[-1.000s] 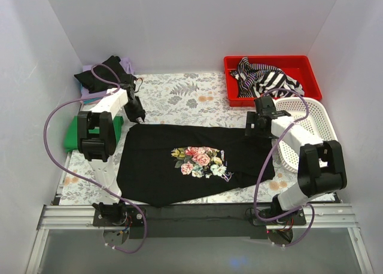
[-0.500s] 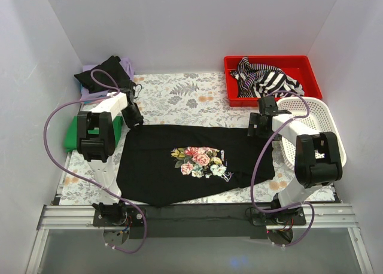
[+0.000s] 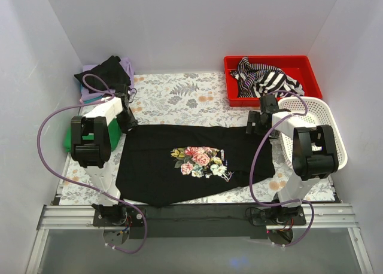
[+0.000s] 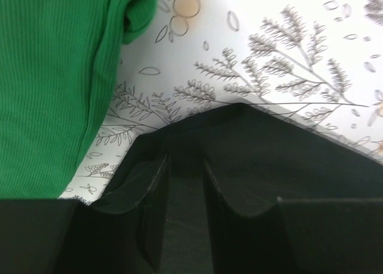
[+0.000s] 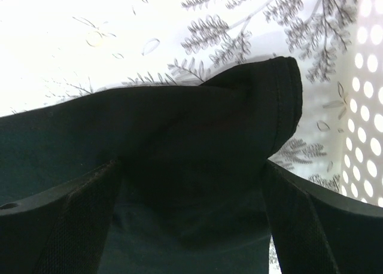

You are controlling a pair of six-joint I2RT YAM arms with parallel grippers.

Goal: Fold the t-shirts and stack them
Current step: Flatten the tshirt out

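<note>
Black t-shirt (image 3: 179, 166) with the flower print is spread flat, a gripper parked at each of its far corners.

The whole thing is boxed in by plain white walls (image 3: 197, 29), and the table is covered with a pale leaf-and-flower covering (image 3: 179, 91). Left of the black t-shirt a green shirt (image 3: 67, 141) is folded. Beyond its far-left corner a dark shirt (image 3: 105, 70) is heaped on a lilac one (image 3: 127, 64). Beyond its far-right corner a striped shirt (image 3: 269, 79) is dumped in a red tray (image 3: 311, 67), with a white mesh basket (image 3: 326, 124) right beside that corner. The left gripper (image 4: 184, 160) is seen with fingers drawn close and black cloth in the gap, but whether it's pinched can't be told. The right gripper (image 5: 191, 163) is spread wide, straddling the bunched corner.
</note>
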